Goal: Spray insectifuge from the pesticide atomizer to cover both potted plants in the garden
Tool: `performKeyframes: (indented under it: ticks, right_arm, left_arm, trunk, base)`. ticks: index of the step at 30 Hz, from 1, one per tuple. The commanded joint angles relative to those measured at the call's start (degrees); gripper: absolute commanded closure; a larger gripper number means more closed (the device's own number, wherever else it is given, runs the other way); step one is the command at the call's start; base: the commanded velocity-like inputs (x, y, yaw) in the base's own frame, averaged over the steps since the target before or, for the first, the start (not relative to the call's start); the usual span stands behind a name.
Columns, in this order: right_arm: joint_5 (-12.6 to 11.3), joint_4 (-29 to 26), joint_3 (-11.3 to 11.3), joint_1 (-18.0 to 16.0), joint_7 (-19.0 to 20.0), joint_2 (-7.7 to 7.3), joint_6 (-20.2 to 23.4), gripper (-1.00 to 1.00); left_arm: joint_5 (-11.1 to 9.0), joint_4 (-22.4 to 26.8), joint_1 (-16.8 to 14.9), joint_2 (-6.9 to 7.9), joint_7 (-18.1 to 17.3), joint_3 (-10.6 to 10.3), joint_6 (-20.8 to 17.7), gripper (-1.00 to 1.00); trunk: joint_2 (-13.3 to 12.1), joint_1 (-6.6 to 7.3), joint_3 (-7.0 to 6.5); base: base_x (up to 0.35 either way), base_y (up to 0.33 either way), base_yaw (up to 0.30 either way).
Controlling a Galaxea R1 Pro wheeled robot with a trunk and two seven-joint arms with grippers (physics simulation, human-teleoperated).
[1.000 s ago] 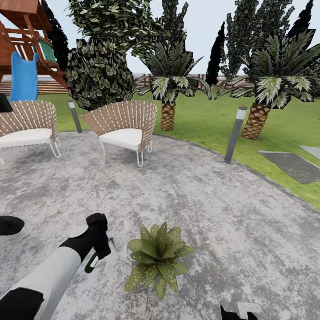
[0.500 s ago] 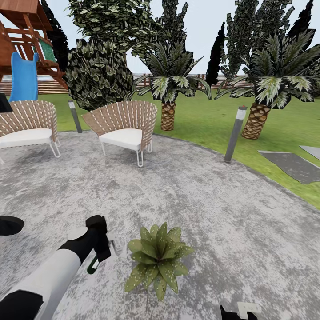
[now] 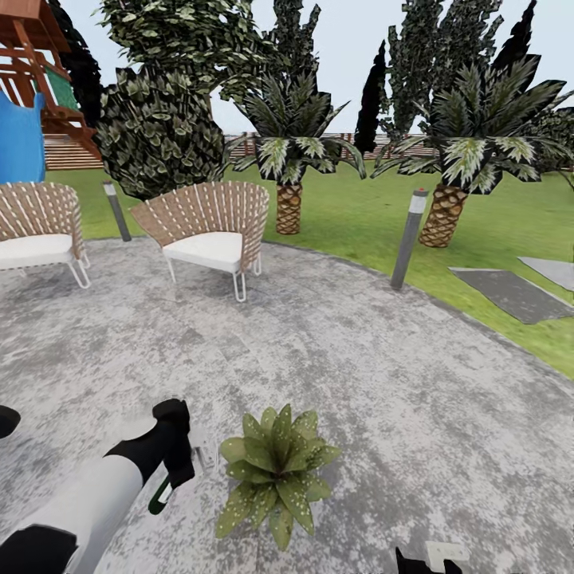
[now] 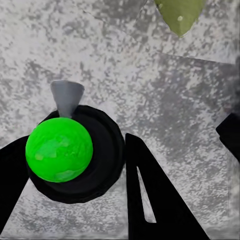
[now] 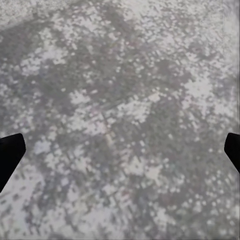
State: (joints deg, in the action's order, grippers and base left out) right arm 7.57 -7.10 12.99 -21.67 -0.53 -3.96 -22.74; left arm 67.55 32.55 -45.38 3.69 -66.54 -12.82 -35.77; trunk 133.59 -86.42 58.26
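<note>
While the left gripper [image 3: 182, 462] hangs low over the stone patio [image 3: 383, 375], its fingers are closed on the pesticide atomizer [image 3: 162, 494], gripped by the upper end so the dark-green body hangs slanting down and the whitish trigger head [image 3: 206, 456] pokes out toward the plant. Left wrist view: bottle's bright green end [image 4: 59, 149] sits snug between the two black fingers [image 4: 155, 200], grey nozzle piece [image 4: 66, 96] pointing away over paving.

Just right of it, the speckled potted plant [image 3: 275, 470], broad light-green rosette, close beside the nozzle but not touching. One leaf tip [image 4: 180, 14] shows at the edge of the wrist view, so the spray line probably runs beside the plant rather than onto it; hard to be sure from this angle.

Risks: mist lands on stone, coverage stays partial. Swinging the wrist toward the leaves could knock the rosette. The bottle may twist in the grip when the trigger is worked.

Far right, low: right gripper [image 3: 430, 558], fingers spread wide, holding nothing, bare patio between the tips [image 5: 10, 152].
</note>
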Motion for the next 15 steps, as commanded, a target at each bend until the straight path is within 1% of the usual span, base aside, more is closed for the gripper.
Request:
performKeyframes:
  ticks: [1,3,5,8,12,15]
  right_arm:
    - [0.62,0.06,0.46,-0.04,-0.07,0.01,-0.20,-1.00]
    - [0.60,0.06,0.46,-0.04,-0.06,0.06,-0.20,-1.00]
    - [0.60,0.06,0.46,-0.04,-0.06,0.05,-0.20,-1.00]
    - [0.61,0.06,0.46,-0.04,-0.05,0.06,-0.20,-1.00]
    - [0.61,0.06,0.46,-0.04,-0.01,0.06,-0.20,-1.00]
    - [0.60,0.06,0.46,-0.04,-0.01,0.06,-0.20,-1.00]
  left_arm:
    - [0.02,-1.59,0.00,0.11,-0.20,-0.19,-0.40,1.00]
    - [0.03,-3.52,0.02,0.32,-0.02,-0.03,-0.37,1.00]
    - [-0.01,-4.31,0.02,0.56,0.06,0.10,-0.36,1.00]
    - [-0.12,-4.57,0.03,1.35,0.16,0.08,-0.35,1.00]
    - [-0.14,-4.39,0.03,1.31,0.18,0.07,-0.43,1.00]
    - [-0.28,-4.64,0.10,1.25,0.34,0.07,-0.47,1.00]
  trunk:
    - [0.02,0.01,0.05]
    - [0.02,0.01,0.05]
    - [0.02,0.01,0.05]
    - [0.02,0.01,0.05]
    - [0.02,0.01,0.05]
    - [0.02,0.01,0.05]
  base:
    - [0.000,0.000,-0.035]
    - [0.000,0.000,-0.017]
    - [0.000,0.000,-0.005]
    - [0.006,0.006,-0.001]
    - [0.120,0.112,0.000]
    - [0.052,0.042,0.000]
